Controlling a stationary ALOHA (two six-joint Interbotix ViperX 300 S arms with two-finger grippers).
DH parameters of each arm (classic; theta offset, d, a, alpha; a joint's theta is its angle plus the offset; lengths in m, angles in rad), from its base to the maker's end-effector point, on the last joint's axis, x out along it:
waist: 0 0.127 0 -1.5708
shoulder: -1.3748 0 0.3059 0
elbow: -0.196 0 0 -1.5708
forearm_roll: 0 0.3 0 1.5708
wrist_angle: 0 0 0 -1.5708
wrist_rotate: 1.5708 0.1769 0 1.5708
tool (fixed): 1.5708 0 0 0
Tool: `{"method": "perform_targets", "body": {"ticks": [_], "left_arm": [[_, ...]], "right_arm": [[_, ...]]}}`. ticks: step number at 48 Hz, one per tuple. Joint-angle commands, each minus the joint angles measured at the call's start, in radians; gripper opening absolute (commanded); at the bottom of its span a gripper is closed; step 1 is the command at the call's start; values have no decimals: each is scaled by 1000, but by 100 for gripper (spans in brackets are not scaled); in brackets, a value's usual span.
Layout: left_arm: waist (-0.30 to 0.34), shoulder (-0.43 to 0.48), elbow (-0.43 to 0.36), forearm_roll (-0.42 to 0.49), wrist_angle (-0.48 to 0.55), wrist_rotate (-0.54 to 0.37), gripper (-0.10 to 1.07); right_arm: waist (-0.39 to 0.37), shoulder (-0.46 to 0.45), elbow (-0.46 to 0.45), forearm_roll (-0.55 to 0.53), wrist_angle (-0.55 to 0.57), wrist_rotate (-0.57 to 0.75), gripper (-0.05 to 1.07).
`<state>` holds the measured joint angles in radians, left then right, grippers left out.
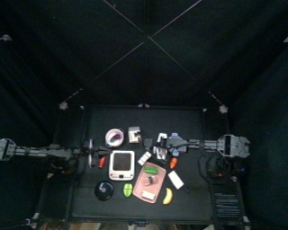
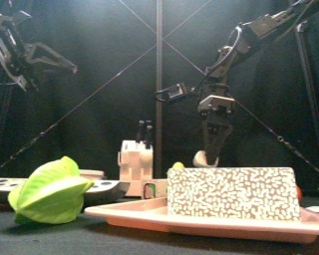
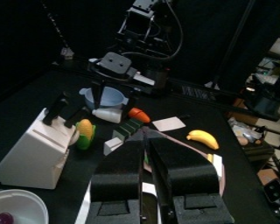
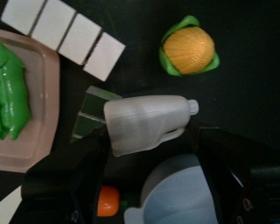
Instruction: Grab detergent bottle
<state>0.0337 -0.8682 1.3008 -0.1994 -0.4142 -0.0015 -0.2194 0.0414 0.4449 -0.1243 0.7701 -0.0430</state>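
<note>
The detergent bottle (image 4: 149, 124), small, white with a pale blue tint, lies on its side on the table right of centre (image 1: 178, 140). My right gripper (image 4: 154, 142) hangs over it, open, with one jaw on each side of the bottle's body and a small gap showing. The front view shows this gripper (image 2: 209, 147) low behind the pink tray, with the bottle (image 2: 203, 158) at its tips. The left wrist view shows the bottle (image 3: 108, 114) under the right gripper (image 3: 108, 93). My left gripper (image 3: 146, 147) is partly open and empty at the table's left (image 1: 96, 161).
Near the bottle lie a corn cob in a green husk (image 4: 189, 48), white tiles (image 4: 66, 35) and a pink tray (image 4: 4, 149) holding a green pea pod (image 4: 11, 83). A white box (image 3: 38, 144), a banana (image 3: 201, 137) and a white flat rectangle (image 1: 122, 163) lie around.
</note>
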Motion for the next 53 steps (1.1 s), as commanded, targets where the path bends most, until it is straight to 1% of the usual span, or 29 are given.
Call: {"method": "perform_targets", "body": {"ticks": [1,9,13,18,23,29,34,44,50,53], "left_arm": [[-14,2,-9,5,-3,2,47],[-40,2,2,5,-2,0,47],[-55,2,3,6,0,0,47],[-58,2,-2,5,-2,0,47],[-60,2,-12,5,-3,0,47],[-58,2,-12,3,-3,0,47],[-60,0,-12,5,-2,0,47],[-60,2,-11,5,-3,2,47],[-52,2,-12,8,-3,3,47],[-52,0,-15,9,-3,3,47]], "right_arm": [[9,-31,-23,0,-5,2,76],[23,-43,-28,5,8,2,76],[26,-55,-35,8,29,6,76],[32,-78,-41,32,67,8,76],[34,-124,-29,75,114,8,76],[31,-179,2,86,132,28,76],[29,-209,31,63,84,83,76],[23,-209,55,12,-48,161,76],[25,-161,67,26,-170,262,77],[26,-133,63,28,-183,327,77]]}}
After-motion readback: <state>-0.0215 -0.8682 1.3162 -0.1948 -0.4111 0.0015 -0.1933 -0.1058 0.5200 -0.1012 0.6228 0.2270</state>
